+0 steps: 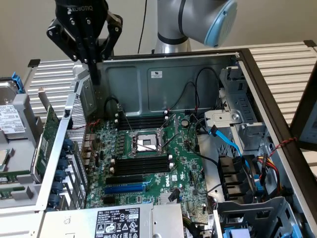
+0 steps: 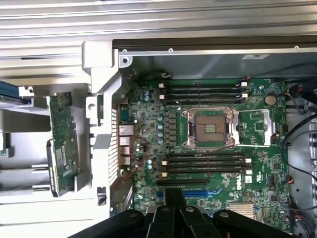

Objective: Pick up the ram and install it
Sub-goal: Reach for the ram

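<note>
My gripper (image 1: 94, 77) hangs shut with nothing in it above the open computer case's far corner, on the exterior view's left. Its black fingers (image 2: 174, 201) are pressed together over the motherboard's near edge in the wrist view. The ram (image 1: 46, 136), a long narrow green stick with a white label (image 2: 63, 148), rests outside the case wall, below and apart from the gripper. Empty black memory slots with white clips (image 1: 141, 166) (image 2: 205, 163) lie beside the CPU socket (image 1: 143, 144), with another bank (image 2: 200, 91) on its far side.
The metal case wall (image 1: 74, 129) stands between the ram and the motherboard. A hard drive (image 1: 12, 119) and more green boards (image 1: 10, 177) sit at the exterior view's left. Blue and black cables (image 1: 225, 141) and drive bays crowd the right. A labelled power supply (image 1: 116, 223) is at the front.
</note>
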`<action>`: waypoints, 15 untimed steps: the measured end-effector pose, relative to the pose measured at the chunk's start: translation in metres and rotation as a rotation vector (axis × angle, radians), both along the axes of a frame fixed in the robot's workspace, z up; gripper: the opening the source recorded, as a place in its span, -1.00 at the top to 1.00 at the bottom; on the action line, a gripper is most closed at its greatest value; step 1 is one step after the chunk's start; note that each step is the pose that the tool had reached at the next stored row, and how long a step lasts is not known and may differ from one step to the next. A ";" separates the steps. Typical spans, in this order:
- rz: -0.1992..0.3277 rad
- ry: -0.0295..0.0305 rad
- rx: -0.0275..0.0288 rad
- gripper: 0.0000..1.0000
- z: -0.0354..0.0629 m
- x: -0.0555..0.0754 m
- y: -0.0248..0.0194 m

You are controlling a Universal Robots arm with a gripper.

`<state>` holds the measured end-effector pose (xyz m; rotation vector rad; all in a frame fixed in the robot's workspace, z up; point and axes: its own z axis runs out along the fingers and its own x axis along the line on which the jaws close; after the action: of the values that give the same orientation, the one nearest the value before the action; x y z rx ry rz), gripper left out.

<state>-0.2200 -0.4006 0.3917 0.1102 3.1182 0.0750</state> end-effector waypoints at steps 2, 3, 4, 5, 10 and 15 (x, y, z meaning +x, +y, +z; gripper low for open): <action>0.000 0.0000 0.0001 0.79 -0.0002 -0.009 -0.0004; 0.000 0.0000 0.0001 0.79 -0.0002 -0.014 -0.0007; 0.000 0.0000 0.0002 0.79 -0.0003 -0.018 -0.0009; 0.000 0.0001 0.0003 0.79 -0.0004 -0.023 -0.0012; 0.000 0.0000 0.0012 0.79 -0.0008 -0.045 -0.0028; 0.000 0.0001 0.0029 0.79 -0.0012 -0.068 -0.0050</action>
<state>-0.2882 -0.4056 0.3906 0.1103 3.1183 0.0795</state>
